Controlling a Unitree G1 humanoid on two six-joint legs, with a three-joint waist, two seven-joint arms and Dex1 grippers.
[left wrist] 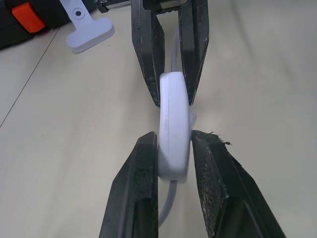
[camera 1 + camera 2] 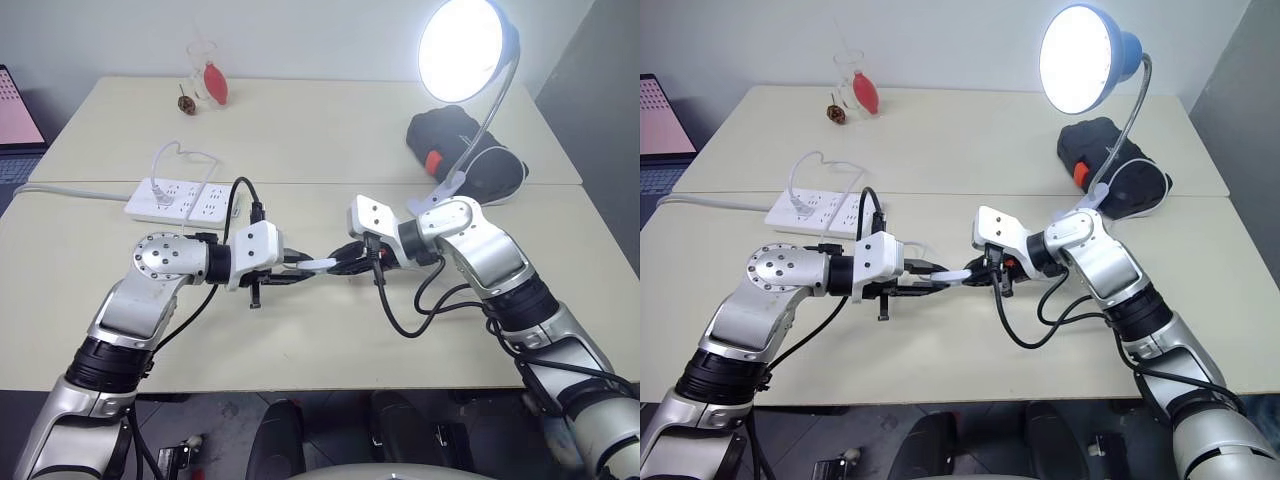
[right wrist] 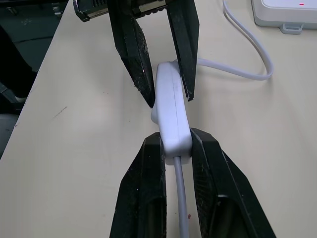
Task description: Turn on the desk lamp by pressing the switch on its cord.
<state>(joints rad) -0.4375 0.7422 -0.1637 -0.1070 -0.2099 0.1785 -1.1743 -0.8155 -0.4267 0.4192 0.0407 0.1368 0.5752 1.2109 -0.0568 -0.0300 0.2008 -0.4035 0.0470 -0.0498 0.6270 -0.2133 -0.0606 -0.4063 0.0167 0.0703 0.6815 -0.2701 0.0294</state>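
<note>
— Switch (image 1: 174, 130), where is it?
— Centre of my head view, over the table (image 2: 300, 130). My left gripper (image 2: 297, 268) pinches one end, my right gripper (image 2: 347, 260) grips the other.
— Lamp?
— Desk lamp (image 2: 466, 50) glows upper right; cord (image 3: 247, 69) loops toward the power strip (image 2: 180, 200).

This looks like a lab or office test room. Two plain cream tables (image 2: 300, 140) are pushed together against a bare white wall, with a white power strip (image 2: 180, 200) and a black case (image 2: 465, 150) lying on them. At the left edge stands what may be a screen (image 2: 15, 110), though it is cut off.
</note>
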